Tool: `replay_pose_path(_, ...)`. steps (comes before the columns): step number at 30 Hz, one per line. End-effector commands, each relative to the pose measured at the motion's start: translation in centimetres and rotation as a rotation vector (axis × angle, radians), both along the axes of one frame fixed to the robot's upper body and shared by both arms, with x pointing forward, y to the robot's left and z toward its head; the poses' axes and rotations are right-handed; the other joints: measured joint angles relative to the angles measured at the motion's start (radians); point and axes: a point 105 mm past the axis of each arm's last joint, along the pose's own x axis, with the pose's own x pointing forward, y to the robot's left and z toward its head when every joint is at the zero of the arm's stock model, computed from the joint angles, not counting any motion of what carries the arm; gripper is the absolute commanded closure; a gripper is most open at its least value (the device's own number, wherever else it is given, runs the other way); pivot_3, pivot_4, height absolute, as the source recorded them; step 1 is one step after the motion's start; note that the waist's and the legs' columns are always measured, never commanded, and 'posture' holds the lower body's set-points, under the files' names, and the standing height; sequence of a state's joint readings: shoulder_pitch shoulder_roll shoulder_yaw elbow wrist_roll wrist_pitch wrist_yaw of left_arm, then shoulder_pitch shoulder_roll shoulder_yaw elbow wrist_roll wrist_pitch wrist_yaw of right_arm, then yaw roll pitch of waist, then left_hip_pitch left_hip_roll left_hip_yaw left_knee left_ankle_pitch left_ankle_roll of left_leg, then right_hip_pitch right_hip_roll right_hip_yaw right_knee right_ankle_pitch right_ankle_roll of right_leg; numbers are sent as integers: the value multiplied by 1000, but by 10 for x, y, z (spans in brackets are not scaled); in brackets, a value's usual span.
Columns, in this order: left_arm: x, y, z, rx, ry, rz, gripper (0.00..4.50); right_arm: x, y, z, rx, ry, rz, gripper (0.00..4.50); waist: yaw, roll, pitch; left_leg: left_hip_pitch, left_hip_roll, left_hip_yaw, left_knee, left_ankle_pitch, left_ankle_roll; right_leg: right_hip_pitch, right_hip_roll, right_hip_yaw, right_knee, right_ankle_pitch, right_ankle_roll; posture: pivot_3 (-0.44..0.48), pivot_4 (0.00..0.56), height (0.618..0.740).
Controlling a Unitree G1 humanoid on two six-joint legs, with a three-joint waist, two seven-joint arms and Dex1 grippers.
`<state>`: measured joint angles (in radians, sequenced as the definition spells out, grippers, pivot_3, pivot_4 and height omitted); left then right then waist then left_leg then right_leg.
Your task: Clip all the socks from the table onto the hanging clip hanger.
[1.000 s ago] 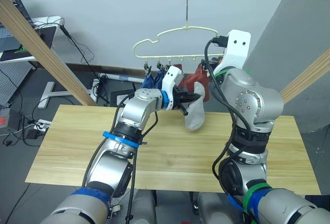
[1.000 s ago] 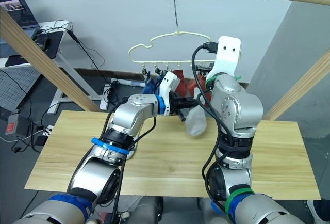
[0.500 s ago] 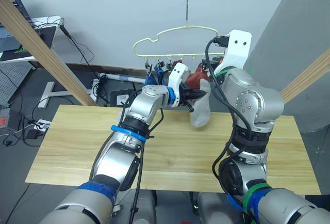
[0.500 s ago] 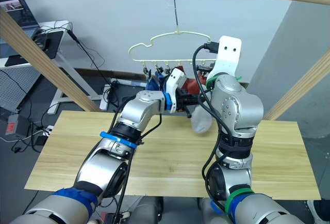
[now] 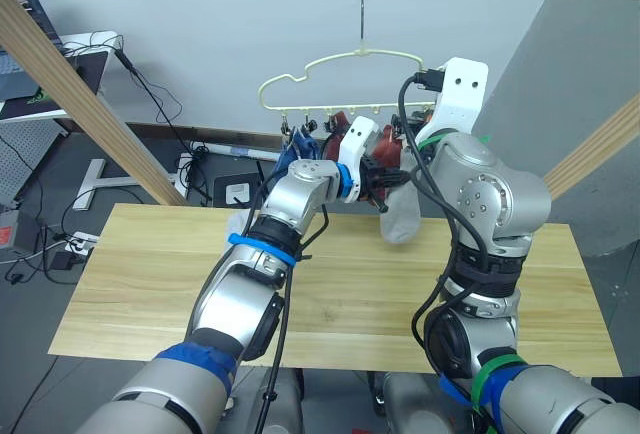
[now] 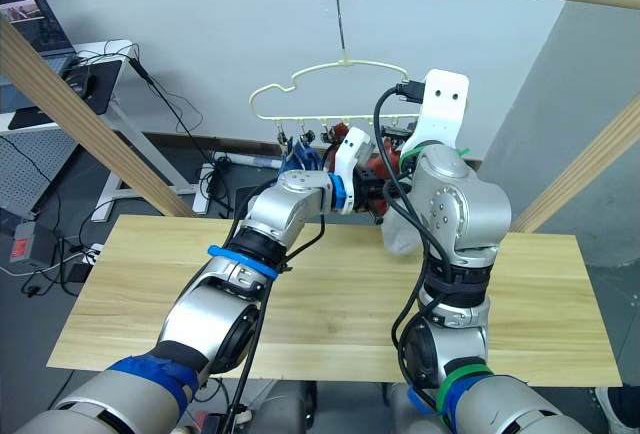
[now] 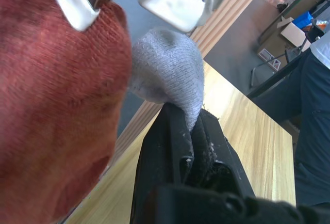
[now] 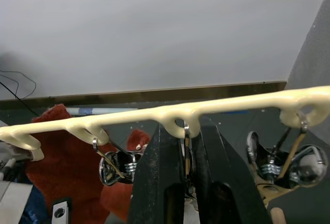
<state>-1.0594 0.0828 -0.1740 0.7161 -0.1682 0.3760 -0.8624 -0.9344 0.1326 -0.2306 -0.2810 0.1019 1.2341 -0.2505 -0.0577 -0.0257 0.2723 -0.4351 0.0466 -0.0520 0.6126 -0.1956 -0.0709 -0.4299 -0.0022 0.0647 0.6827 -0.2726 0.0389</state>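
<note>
Bright, even indoor light, soft shadows; close wrist views blur nearby fabric.

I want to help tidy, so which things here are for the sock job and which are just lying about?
For the job: grey sock in left gripper, red sock, blue socks, hanger, clip in right gripper, table, wooden pole.
Lying about: floor cables, side desk.
</note>
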Motion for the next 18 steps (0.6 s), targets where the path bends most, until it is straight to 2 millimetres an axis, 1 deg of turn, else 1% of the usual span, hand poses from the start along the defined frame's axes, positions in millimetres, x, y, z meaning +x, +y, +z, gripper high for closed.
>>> replay_pose_path(1,0,-6,21,-34,-67,-21,4478,-8,8,20,31,-77,25,4500,0,0,0,0,0,0,0,0,0,0,0,0,0,0,0,-45,263,740)
replay_pose_path(18,2,-9,37,-85,-97,-9,4478,-8,9,18,30,-73,34,4500,0,0,0,0,0,0,0,0,0,0,0,0,0,0,0,-45,263,740)
